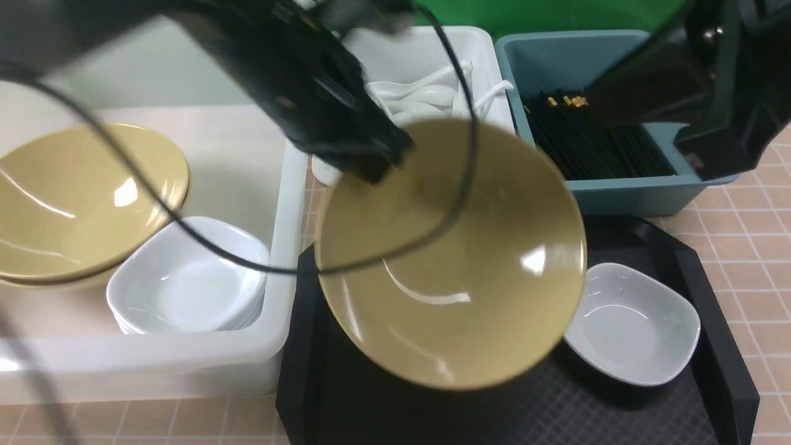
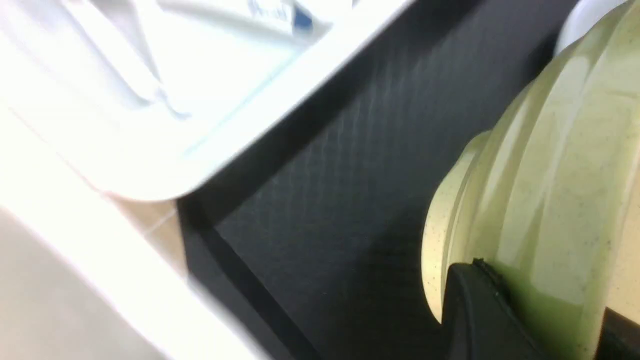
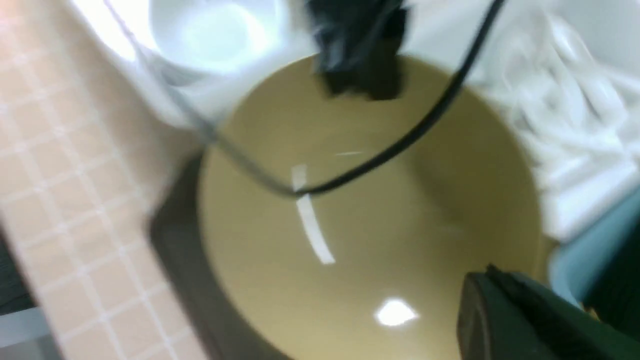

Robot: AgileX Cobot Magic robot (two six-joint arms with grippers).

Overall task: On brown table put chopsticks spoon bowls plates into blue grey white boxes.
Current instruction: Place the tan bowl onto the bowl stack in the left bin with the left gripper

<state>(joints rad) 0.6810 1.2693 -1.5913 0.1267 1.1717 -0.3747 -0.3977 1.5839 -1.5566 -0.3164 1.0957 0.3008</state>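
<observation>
Blurred black cable [image 1: 454, 210], looped, crosses the front view before everything else. Wide round mustard-yellow glossy bowl [image 1: 457, 266], tilted, held at its rim by the closed left gripper [image 1: 380, 164], over the black faceted tray [image 1: 729, 352]. Small white rounded-square glossy plate [image 1: 633, 321], beside the bowl, at the tray. Large translucent white plastic box [image 1: 281, 259], left: yellow bowls [image 1: 93, 198] and stacked white plates [image 1: 185, 278]. Pale grey plastic box [image 1: 485, 46], behind: glossy white spoons [image 1: 426, 96]. Teal-blue plastic box [image 1: 636, 185]: black chopsticks [image 1: 587, 145], gold-banded. Brown tiled counter [image 1: 754, 228] beneath. Dark right arm [image 1: 735, 68], upper right, blurred.

Left wrist view: bowl wall between the left gripper's fingers [image 2: 475, 305]; spoons in the grey box nearby.

Right wrist view: right gripper [image 3: 492, 275] closed, fingertips together, in front of the held bowl; whether they touch it, cannot tell.
</observation>
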